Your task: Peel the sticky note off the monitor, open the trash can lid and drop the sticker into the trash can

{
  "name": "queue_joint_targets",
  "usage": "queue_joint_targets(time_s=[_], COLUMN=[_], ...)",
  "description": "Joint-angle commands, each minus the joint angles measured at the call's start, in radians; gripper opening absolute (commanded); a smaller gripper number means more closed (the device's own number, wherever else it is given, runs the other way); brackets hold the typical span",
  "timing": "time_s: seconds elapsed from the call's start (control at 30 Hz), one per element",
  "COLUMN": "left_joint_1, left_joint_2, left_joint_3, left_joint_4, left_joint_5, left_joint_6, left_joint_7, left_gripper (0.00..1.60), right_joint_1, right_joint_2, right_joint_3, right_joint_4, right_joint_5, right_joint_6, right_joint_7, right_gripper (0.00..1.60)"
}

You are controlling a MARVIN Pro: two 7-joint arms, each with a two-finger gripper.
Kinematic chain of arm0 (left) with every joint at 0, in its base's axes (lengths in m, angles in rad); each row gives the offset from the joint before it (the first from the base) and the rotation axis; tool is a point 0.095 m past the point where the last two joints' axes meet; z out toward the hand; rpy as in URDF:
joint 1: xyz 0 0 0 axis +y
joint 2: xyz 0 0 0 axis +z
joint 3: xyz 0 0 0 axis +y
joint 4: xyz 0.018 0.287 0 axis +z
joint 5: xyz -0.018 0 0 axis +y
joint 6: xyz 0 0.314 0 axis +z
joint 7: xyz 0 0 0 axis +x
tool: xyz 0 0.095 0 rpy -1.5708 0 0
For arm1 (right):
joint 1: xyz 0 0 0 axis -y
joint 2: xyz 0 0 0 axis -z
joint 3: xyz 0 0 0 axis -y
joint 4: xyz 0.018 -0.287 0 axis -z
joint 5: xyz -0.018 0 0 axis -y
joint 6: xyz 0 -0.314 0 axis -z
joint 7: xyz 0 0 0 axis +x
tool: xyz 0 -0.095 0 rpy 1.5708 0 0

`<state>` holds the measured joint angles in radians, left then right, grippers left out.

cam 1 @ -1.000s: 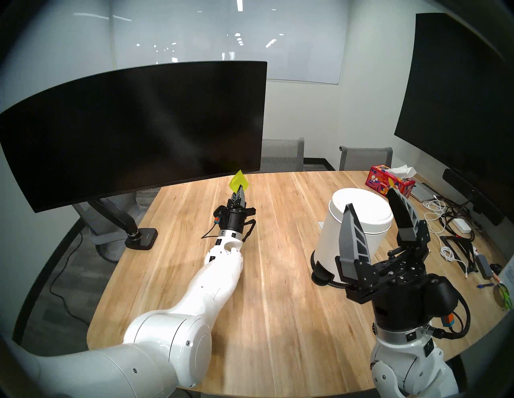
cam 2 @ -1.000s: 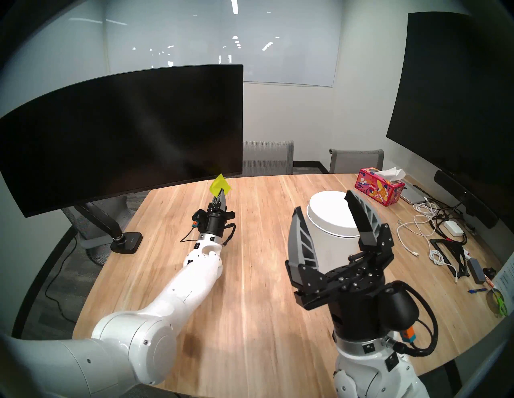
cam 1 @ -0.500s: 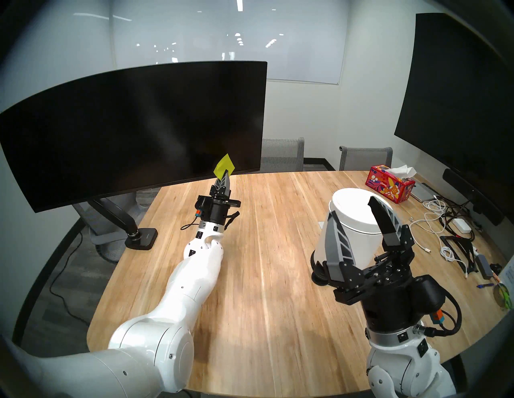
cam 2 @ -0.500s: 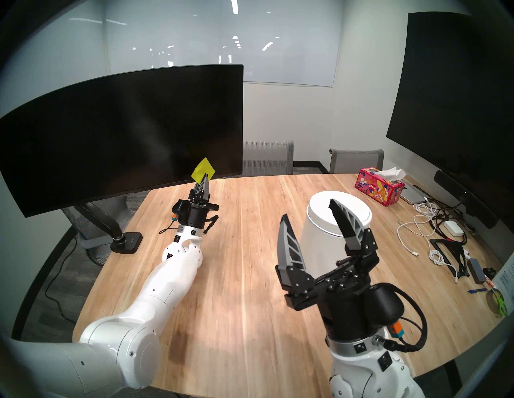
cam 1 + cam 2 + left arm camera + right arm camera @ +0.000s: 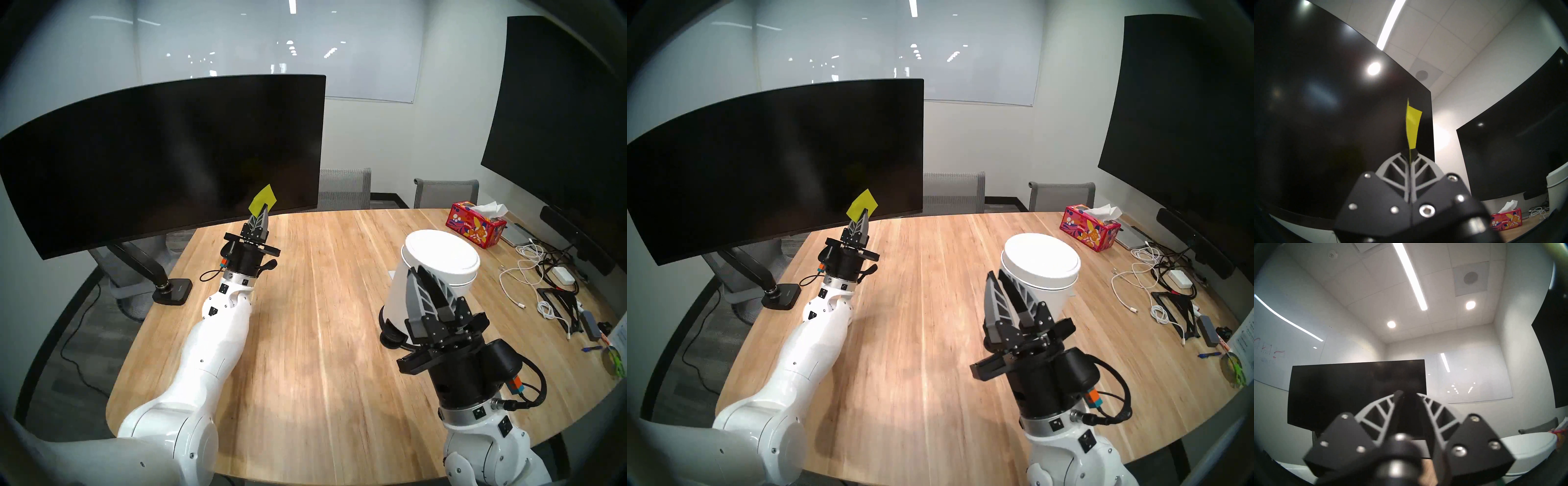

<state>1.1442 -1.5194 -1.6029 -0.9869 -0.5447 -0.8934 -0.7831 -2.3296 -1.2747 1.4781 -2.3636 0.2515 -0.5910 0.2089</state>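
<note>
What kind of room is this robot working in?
Most likely a small office meeting room. A wooden conference table fills it, with mesh office chairs pushed in at the far side, whiteboards on the walls and a big black display mounted on the right.

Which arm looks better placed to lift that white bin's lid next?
Probably the right. Its end effector holds nothing and sits just in front of the trash can, whose lid is down. The left end effector is busy pinching the sticky note by the monitor.
</note>
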Motion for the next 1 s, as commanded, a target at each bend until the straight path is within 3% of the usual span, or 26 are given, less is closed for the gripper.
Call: queue_joint_targets(time_s=[0.0, 0.97], left_joint_1=[0.045, 0.295], left_joint_2=[0.039, 0.150], left_joint_3=[-0.011, -0.065], left_joint_4=[-0.088, -0.458], left_joint_5=[-0.007, -0.047], left_joint_6=[-0.003, 0.047], left_joint_7=[-0.021, -0.135], left_gripper=[0.00, 0.00], right_joint_1=[0.004, -0.002], right_joint_2=[0.000, 0.014], right_joint_3=[-0.004, -0.028], right_joint_4=[-0.012, 0.042], right_joint_5=[-0.005, -0.030], right_joint_6=[0.010, 0.146], right_joint_7=[0.000, -0.027], right_gripper=[0.00, 0.00])
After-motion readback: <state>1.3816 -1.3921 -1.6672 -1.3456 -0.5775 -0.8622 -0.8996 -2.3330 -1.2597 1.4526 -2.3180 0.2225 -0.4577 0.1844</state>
